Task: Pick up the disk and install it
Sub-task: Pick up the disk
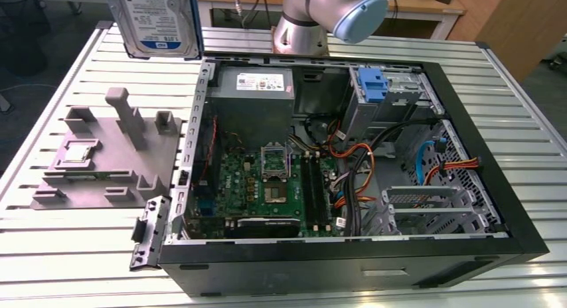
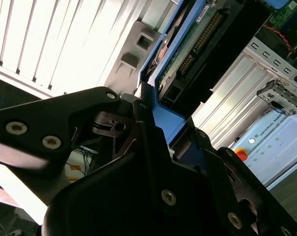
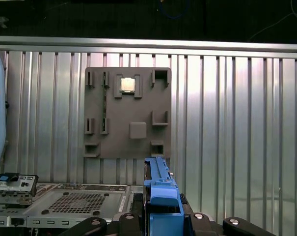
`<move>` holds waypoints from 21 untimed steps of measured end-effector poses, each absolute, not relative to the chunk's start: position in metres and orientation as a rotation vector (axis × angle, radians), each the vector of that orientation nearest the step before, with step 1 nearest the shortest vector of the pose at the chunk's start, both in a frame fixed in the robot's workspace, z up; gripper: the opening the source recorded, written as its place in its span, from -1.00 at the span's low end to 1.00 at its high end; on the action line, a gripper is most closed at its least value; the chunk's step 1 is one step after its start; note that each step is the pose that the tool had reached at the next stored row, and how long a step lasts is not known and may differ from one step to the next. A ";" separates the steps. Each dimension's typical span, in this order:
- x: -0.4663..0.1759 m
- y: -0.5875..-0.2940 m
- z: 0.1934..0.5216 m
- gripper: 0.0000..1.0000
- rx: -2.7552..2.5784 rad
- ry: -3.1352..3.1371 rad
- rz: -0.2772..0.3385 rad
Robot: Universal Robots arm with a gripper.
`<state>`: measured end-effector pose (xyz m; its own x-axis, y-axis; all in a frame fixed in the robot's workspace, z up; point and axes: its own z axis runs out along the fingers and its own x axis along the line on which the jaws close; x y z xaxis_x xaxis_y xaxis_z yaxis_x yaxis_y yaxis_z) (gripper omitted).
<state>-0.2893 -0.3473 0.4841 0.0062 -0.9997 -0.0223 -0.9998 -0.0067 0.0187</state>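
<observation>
- Gripper [image 2: 160, 125]: black fingers [image 2: 89, 123] closed on the disk [image 1: 159, 22], pressing from either side on its blue side rail [image 3: 160, 191].
- Disk position: in the gripper and lifted clear. In the exterior view it hangs upright, label facing the camera, well above the slatted table [image 1: 53, 255] and beside the open computer case [image 1: 496, 208], not over it.
- Handling, my judgement: rigid and dense for its size, with a smooth metal shell that could slip. The bare circuit board [image 2: 197, 44] on one face is fragile. Best held by the edges and rails, as now, though the plastic rails may give a little.
- Beyond the disk's far end, the first wrist view shows a grey fixture plate [image 3: 128, 113] flat on the table, carrying a small chip [image 3: 127, 84].
- Hidden: the frame edge cuts off the disk's upper part in the exterior view.
- Hidden: the gripper's own body covers the contact points, so the depth of the hold cannot be told.
- Unclear: cables [image 1: 363, 168] crowd the case beside the metal cage [image 1: 425, 208].
</observation>
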 end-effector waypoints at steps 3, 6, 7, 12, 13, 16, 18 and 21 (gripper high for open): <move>-0.287 -0.347 0.484 -0.27 -2.227 2.212 0.046; -0.285 -0.347 0.484 -0.27 -2.227 2.212 0.046; -0.284 -0.347 0.484 -0.27 -2.227 2.212 0.046; -0.280 -0.347 0.484 -0.27 -2.227 2.212 0.046; -0.279 -0.347 0.484 -0.27 -2.227 2.212 0.046; -0.276 -0.347 0.484 -0.27 -2.227 2.212 0.046; -0.274 -0.347 0.484 -0.27 -2.227 2.212 0.046; -0.271 -0.347 0.484 -0.27 -2.227 2.212 0.046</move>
